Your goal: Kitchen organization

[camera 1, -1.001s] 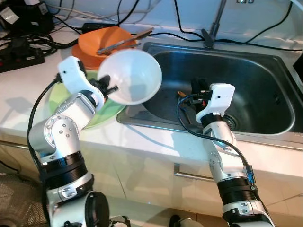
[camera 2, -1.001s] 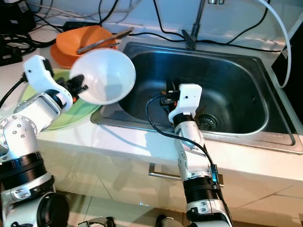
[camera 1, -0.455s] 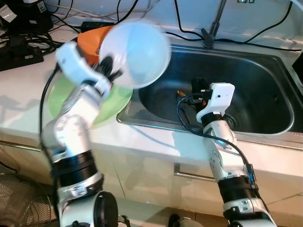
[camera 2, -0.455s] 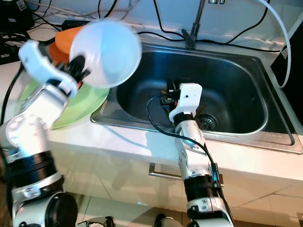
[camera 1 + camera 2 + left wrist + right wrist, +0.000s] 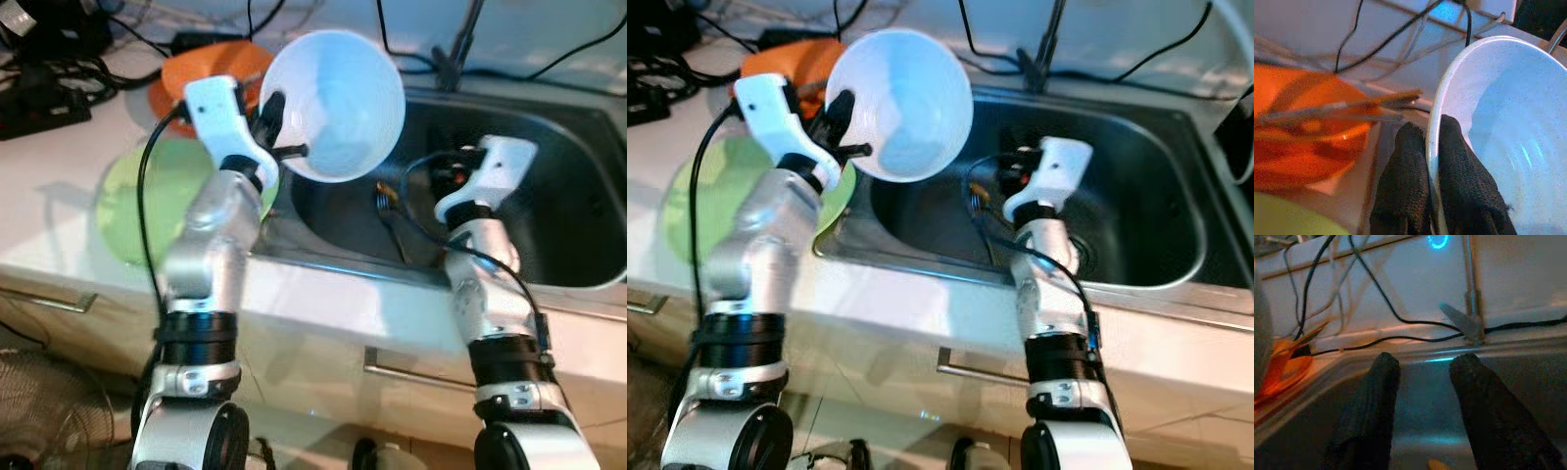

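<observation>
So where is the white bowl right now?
In the eye views the bowl is held up by its rim in the left pincer, at the sink's left edge, beside the orange dish.

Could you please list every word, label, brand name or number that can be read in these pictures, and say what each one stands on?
There is no readable text.
White bowl, pinched at the rim by the left claw: plain, no print.
Orange dish: no marking.
Green plate: no marking.
Sink, with the right claw open over it: no brand visible.
Blue glowing ring on the back wall: a light, not a legible sign.
</observation>
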{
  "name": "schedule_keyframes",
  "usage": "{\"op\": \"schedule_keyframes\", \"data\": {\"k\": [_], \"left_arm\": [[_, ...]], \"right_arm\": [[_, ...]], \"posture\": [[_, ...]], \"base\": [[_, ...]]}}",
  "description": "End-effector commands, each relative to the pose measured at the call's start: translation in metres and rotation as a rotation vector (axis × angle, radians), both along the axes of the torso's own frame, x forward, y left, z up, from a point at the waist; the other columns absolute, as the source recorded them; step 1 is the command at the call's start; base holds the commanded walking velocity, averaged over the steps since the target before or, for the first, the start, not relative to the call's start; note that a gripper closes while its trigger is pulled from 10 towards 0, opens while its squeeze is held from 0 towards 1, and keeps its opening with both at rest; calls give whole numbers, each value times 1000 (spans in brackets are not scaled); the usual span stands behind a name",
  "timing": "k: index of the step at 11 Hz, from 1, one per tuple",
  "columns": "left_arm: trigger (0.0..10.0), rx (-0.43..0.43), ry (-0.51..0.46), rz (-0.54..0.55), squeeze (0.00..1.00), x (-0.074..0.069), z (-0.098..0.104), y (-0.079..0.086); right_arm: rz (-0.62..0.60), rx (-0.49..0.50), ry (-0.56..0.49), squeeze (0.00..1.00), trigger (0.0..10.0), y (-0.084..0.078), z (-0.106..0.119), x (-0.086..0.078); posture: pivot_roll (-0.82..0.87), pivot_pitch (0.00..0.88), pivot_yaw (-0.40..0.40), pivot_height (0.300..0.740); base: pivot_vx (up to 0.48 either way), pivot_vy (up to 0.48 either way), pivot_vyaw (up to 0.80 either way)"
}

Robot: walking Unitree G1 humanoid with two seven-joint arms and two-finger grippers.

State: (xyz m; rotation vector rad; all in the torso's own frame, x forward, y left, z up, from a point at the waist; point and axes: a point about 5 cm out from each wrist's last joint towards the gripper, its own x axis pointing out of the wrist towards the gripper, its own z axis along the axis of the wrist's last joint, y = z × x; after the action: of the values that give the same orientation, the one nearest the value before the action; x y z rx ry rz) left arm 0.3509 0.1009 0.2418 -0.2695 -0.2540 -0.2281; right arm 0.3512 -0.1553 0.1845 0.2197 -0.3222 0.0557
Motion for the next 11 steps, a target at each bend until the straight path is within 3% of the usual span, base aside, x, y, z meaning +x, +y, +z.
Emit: {"op": "schedule_keyframes", "data": {"k": [1,3,6,9,10,11], "left_arm": [[10000,42,-68,6,0,-2,2,-2],[10000,150,-130,14,0,0,-4,-7],[10000,245,-168,5,0,5,-15,-18],[10000,256,-189,2,0,6,-17,-22],[10000,246,-209,13,0,7,-15,-21],[10000,240,-214,14,0,7,-14,-21]], "right_arm": [[-1,31,-28,1000,10000,-3,10,1],[-16,76,-50,1000,10000,-14,17,2],[23,171,-76,1000,10000,-21,31,2],[139,218,-78,1000,10000,-16,36,1],[235,224,-43,886,10000,-10,34,-2],[276,218,-12,0,10000,-7,31,-3]], "posture": [[68,34,26,740],[66,33,28,740],[54,51,27,740],[50,58,25,740],[50,61,26,740],[48,62,27,740]], "base": [[0,0,0],[0,0,0],[0,0,0],[0,0,0],[0,0,0],[0,0,0]]}}
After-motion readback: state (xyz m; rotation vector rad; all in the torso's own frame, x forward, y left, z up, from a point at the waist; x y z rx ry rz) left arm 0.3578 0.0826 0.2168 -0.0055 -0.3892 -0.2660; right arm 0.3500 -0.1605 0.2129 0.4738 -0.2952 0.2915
